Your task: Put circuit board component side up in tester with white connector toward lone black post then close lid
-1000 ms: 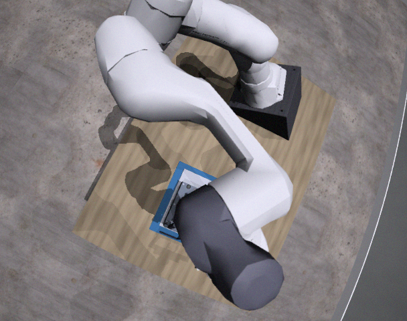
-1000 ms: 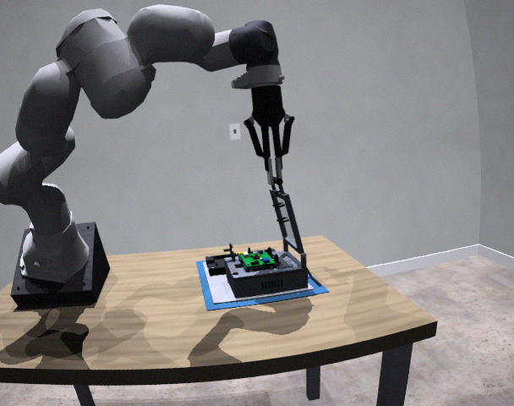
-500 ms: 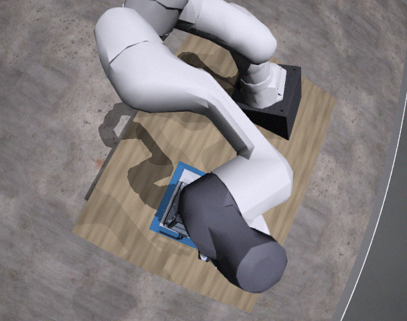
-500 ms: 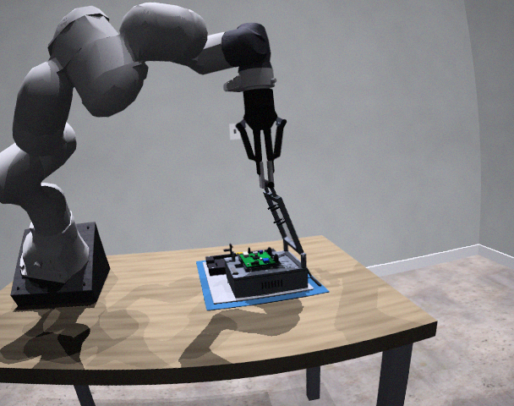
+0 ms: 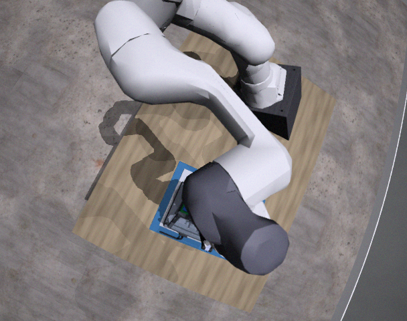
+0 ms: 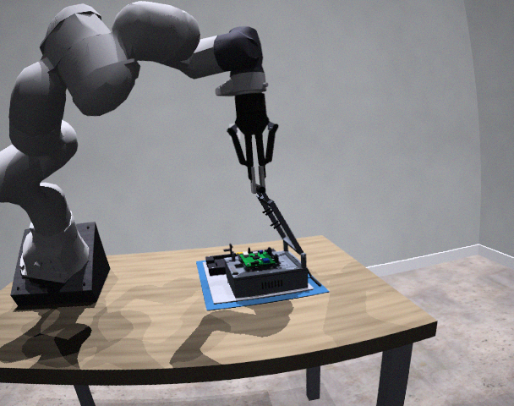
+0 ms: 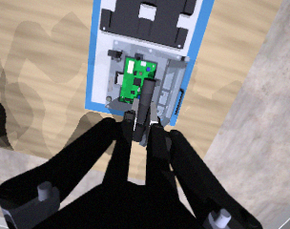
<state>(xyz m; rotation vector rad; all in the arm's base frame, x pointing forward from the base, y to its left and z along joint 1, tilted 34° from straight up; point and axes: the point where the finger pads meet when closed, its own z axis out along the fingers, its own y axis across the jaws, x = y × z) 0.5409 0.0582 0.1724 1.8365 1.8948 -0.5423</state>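
Exterior view: fingers pinched on the free edge of the lid, held by the gripper high above the table. Lid slants down to its hinge at the tester's right. Circuit board lies flat on the tester, green side up. Black tray sits just left, both on the blue mat.
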